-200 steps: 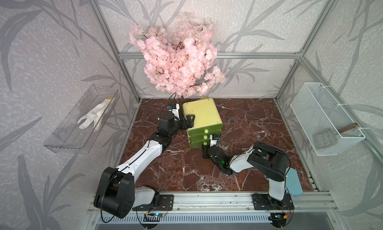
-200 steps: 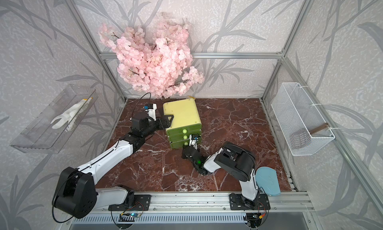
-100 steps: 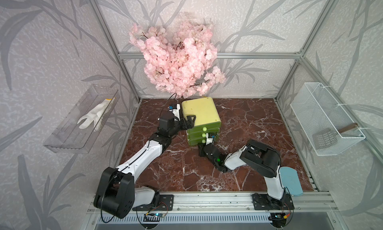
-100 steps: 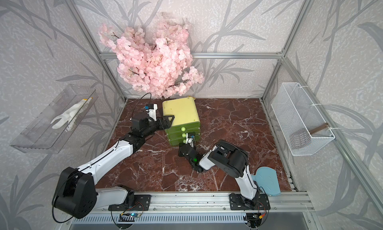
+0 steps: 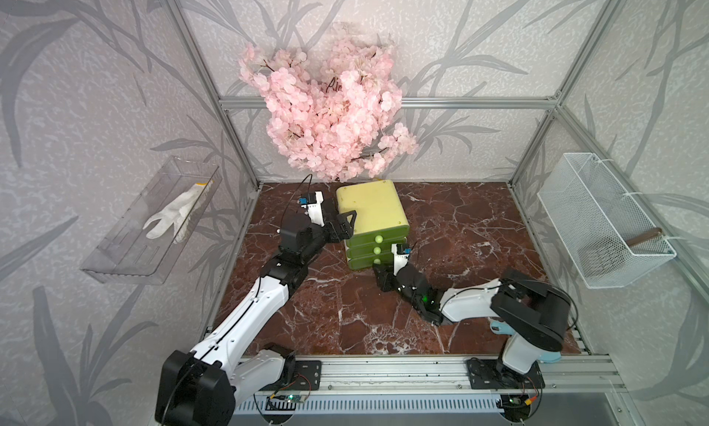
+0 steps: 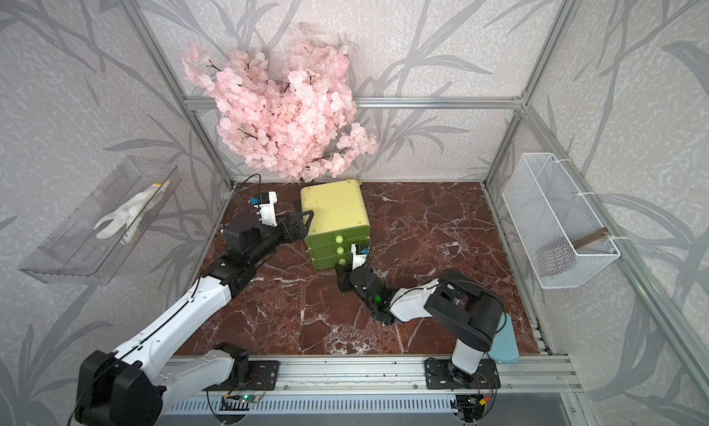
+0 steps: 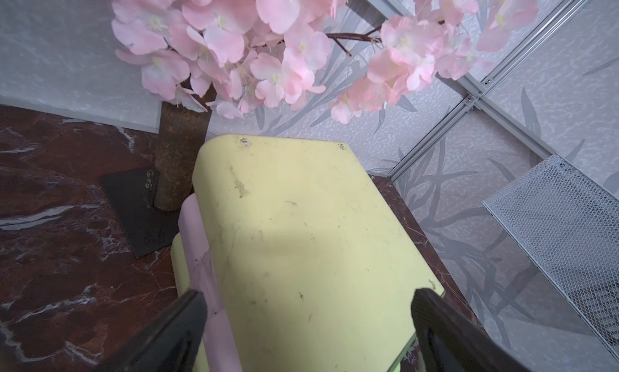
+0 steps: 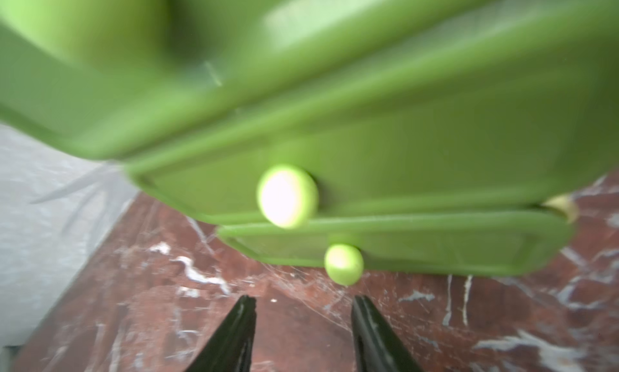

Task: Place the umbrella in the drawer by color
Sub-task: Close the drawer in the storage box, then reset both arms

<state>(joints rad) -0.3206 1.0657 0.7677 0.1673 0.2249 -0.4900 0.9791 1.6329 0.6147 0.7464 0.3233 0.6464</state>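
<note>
Green drawer unit [image 5: 374,247] by table's [image 5: 460,221] far edge: three drawers look shut | right gripper [image 8: 303,300] parted, empty, facing lowest knob [image 8: 344,264] | left gripper [image 7: 308,293] wide open at unit's upper left side | umbrella not seen, perhaps already inside.

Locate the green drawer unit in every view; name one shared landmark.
Top view: drawer unit at centre.
Top view: drawer unit just left of centre.
Left wrist: drawer unit, pale top, fills the middle.
Right wrist: drawer unit, green front, fills most, blurred.
Landmark: marble floor, in all four.
</note>
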